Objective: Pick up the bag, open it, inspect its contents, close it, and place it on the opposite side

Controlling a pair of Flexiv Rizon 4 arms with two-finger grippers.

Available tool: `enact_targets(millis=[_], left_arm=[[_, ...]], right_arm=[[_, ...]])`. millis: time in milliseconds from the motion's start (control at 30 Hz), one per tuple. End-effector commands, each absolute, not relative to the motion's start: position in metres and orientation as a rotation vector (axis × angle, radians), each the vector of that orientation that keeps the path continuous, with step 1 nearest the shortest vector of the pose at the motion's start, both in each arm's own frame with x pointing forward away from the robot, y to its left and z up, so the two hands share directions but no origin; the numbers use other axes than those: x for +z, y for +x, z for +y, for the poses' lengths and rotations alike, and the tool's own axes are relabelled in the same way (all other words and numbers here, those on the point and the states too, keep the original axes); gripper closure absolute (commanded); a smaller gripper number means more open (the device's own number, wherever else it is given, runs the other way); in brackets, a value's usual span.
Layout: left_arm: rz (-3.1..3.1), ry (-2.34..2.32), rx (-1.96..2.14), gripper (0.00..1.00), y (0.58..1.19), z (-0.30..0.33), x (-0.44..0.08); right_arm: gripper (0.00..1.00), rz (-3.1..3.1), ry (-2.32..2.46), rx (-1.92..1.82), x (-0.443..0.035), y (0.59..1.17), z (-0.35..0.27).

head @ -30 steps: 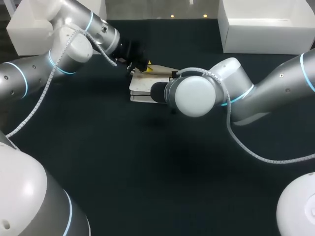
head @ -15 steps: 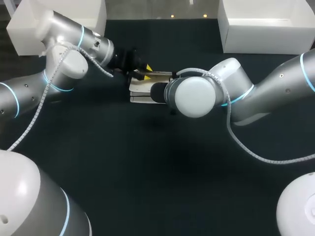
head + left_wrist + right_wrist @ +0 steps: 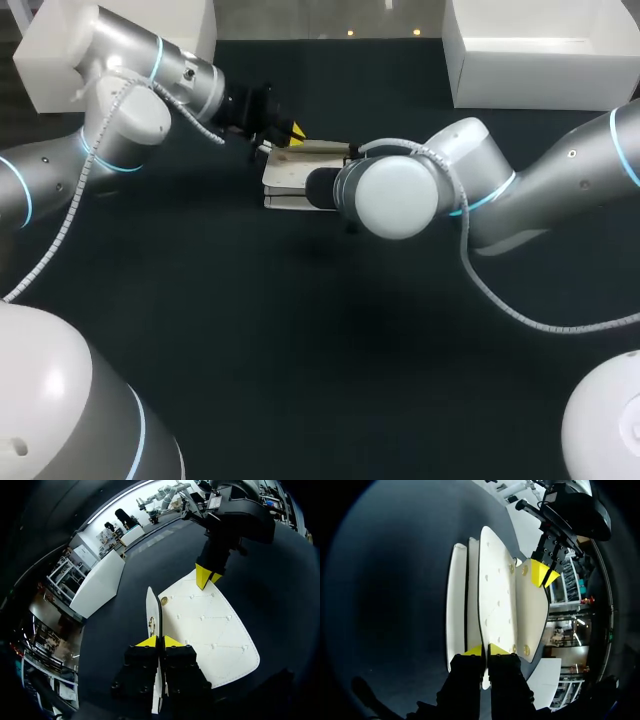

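A white studded bag (image 3: 288, 182) lies at the back middle of the dark table. In the left wrist view my left gripper (image 3: 159, 641) is shut on the thin edge of the bag's flap (image 3: 151, 611), which carries a gold snap. The quilted panel (image 3: 210, 630) spreads beside it, with my right gripper (image 3: 206, 577) at its far edge. In the right wrist view my right gripper (image 3: 485, 650) is shut on that quilted panel (image 3: 496, 600), and my left gripper (image 3: 543, 574) pinches the smooth flap (image 3: 530, 611) beyond. In the head view my left gripper (image 3: 290, 135) meets the bag; my right arm's wrist (image 3: 395, 195) hides its gripper.
A white box (image 3: 60, 60) stands at the table's back left and a white open box (image 3: 540, 50) at the back right. Dark tabletop (image 3: 300, 350) stretches in front of the bag, between my two arms.
My left arm dipped toward the bag's top edge and came back up, its elbow swinging left. The flap's edge sank a little. My right arm and the rest of the bag stayed put.
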State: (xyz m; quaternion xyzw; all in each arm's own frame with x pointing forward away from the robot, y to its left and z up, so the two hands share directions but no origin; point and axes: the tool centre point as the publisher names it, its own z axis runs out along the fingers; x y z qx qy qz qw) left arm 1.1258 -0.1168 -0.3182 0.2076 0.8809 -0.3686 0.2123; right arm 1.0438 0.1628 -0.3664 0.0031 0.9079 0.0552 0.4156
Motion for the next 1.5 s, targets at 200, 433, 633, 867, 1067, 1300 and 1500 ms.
enact_targets(millis=[200,433,633,867,1067,1300,1500], left_arm=[[2.358,0.651,-1.048,1.0,1.106,-0.109,-0.339],[2.36,0.652,-1.057,1.0,1.104,-0.109,-0.341],[2.36,0.652,-1.057,1.0,1.104,-0.109,-0.341],[2.378,0.708,-1.042,1.0,1.093,-0.115,-0.36],[2.391,0.713,-1.04,1.0,1.088,-0.116,-0.372],[2.354,0.691,-1.029,1.0,1.092,-0.113,-0.368],[2.323,0.674,-1.019,0.72,1.095,-0.112,-0.357]], right_arm=[[1.0,2.274,0.009,0.142,-0.369,1.045,0.163],[1.0,2.274,0.009,0.142,-0.369,1.045,0.163],[1.0,2.274,0.009,0.142,-0.369,1.045,0.163],[1.0,2.274,0.009,0.142,-0.369,1.045,0.163],[1.0,2.274,0.009,0.142,-0.369,1.045,0.163],[1.0,2.274,0.009,0.142,-0.369,1.045,0.163],[1.0,2.274,0.009,0.142,-0.369,1.045,0.163]])
